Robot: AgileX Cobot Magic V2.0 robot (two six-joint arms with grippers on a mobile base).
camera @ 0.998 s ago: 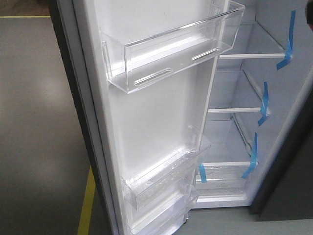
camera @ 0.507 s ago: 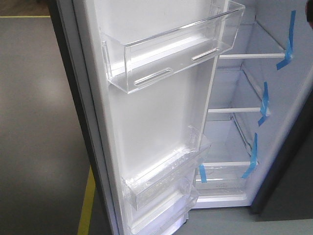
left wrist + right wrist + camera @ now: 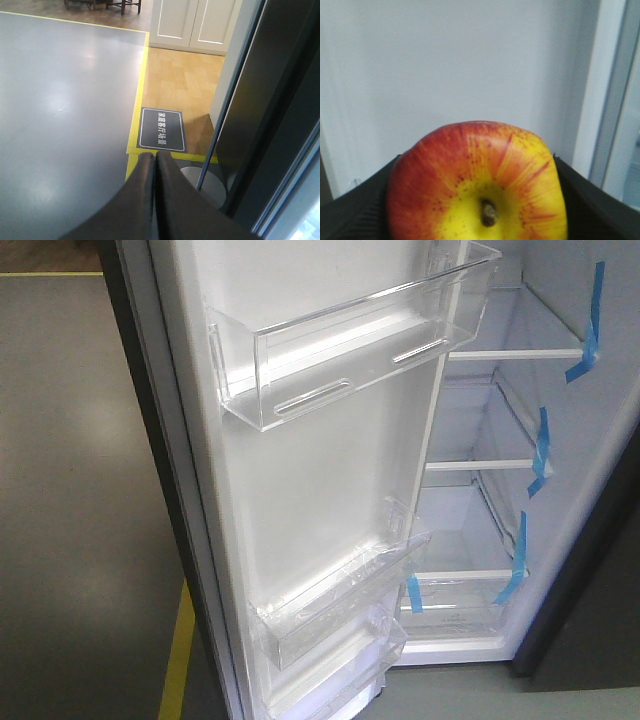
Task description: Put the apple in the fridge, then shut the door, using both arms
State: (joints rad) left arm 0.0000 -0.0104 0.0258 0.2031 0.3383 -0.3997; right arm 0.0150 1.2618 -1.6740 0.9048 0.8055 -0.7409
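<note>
The red apple (image 3: 475,185), yellow around its stem, fills the lower right wrist view. My right gripper (image 3: 476,205) is shut on it, with a black finger (image 3: 352,212) on each side and a white surface behind. The fridge (image 3: 470,530) stands open in the front view, showing white shelves (image 3: 515,355) and a clear drawer (image 3: 460,602). Its door (image 3: 320,480) is swung wide, inner face toward me, with clear bins (image 3: 350,340). Neither gripper shows in the front view. My left gripper (image 3: 154,156) is shut on nothing, low beside the door's dark outer panel (image 3: 285,100).
Blue tape strips (image 3: 590,320) mark the fridge's right wall. Grey floor with a yellow line (image 3: 137,90) and a dark floor sign (image 3: 161,130) lies left of the door. White cabinet doors (image 3: 190,22) stand far behind.
A small red sliver at the right edge of the front view, seen in both earlier frames, is gone now. The door and fridge have not moved.
</note>
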